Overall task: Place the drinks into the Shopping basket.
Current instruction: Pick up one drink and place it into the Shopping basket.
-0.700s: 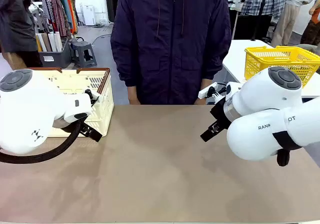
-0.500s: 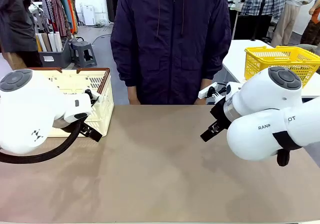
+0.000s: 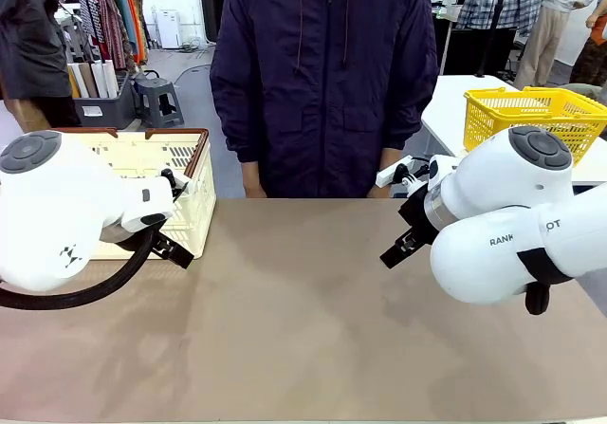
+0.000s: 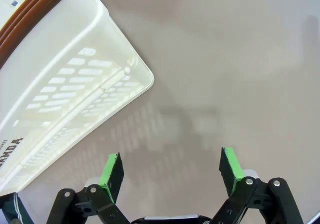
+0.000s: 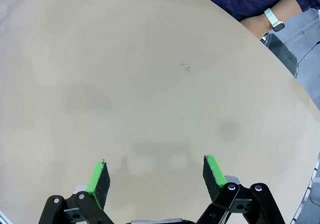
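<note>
Two grippers hover low over the brown table (image 3: 303, 329), one at each side. The left gripper (image 4: 172, 166) has its green pads spread wide with nothing between them, pointing down at bare tabletop just beside a corner of the Shopping basket (image 4: 75, 78). The right gripper (image 5: 155, 176) is spread just as wide and is also empty, looking over an open stretch of table towards the far edge. Held like this, each arm seems poised to take a can from either side, and the left one is already near the drop-off. The cream basket, with its brown rim, stands on the robot's left at the far edge of the table, its open top facing up and within easy reach. Across the table a person (image 3: 322, 92) in a dark jacket stands close to the edge, a wrist with a watch (image 5: 272, 19) near the tabletop, probably placed to set out or hand over the drinks. Behind, on another white table, sits a yellow mesh basket (image 3: 531, 116), which plays no part here.
</note>
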`<state>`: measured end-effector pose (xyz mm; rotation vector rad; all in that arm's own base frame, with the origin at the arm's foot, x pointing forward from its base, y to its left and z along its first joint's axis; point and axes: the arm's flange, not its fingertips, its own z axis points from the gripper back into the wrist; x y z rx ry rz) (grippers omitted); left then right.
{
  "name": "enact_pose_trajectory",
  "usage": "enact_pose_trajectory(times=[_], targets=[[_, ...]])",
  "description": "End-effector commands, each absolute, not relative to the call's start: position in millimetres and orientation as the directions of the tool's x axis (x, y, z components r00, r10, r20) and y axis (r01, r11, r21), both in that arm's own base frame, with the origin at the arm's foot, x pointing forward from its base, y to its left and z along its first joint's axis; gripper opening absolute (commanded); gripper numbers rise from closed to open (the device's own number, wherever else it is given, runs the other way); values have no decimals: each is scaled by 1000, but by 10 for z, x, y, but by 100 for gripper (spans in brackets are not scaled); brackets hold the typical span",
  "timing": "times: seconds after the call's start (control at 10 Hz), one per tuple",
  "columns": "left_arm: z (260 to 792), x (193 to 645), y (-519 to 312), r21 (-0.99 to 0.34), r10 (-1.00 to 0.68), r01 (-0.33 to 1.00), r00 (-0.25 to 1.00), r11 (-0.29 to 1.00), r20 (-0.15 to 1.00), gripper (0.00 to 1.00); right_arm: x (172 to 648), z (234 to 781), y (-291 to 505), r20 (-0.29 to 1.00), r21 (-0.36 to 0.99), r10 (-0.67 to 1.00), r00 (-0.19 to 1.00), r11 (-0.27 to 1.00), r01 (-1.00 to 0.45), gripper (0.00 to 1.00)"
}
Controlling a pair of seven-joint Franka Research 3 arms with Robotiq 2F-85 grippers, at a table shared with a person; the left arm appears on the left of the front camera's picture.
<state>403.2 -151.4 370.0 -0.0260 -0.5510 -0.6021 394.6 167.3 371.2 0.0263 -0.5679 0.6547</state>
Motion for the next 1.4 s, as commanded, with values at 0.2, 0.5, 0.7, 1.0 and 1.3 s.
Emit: enact_pose_trajectory(times=[0.2, 0.5, 0.7, 1.0, 1.3], targets=[[3701, 4032, -1515, 134, -531, 545, 685, 828, 499, 100, 3946, 3712, 1673, 507, -152, 569, 647, 798, -583, 100], [3701, 4032, -1515, 134, -531, 545, 685, 828, 499, 100, 3946, 3712, 1673, 507, -152, 569, 647, 798, -583, 100], [3701, 4032, -1515, 134, -531, 545, 685, 828, 499, 100, 3946, 3712, 1673, 507, -152, 569, 647, 798, -583, 100], [3700, 4032, -1514, 134, -531, 544, 685, 828, 499, 100, 3955, 3754, 1650, 428, -86, 560, 709, 806, -585, 100], [4248, 3845, -1586, -367, -221, 338, 920, 867, 325, 100, 3806, 4102, 1460, 245, 253, 330, 912, 886, -388, 100]])
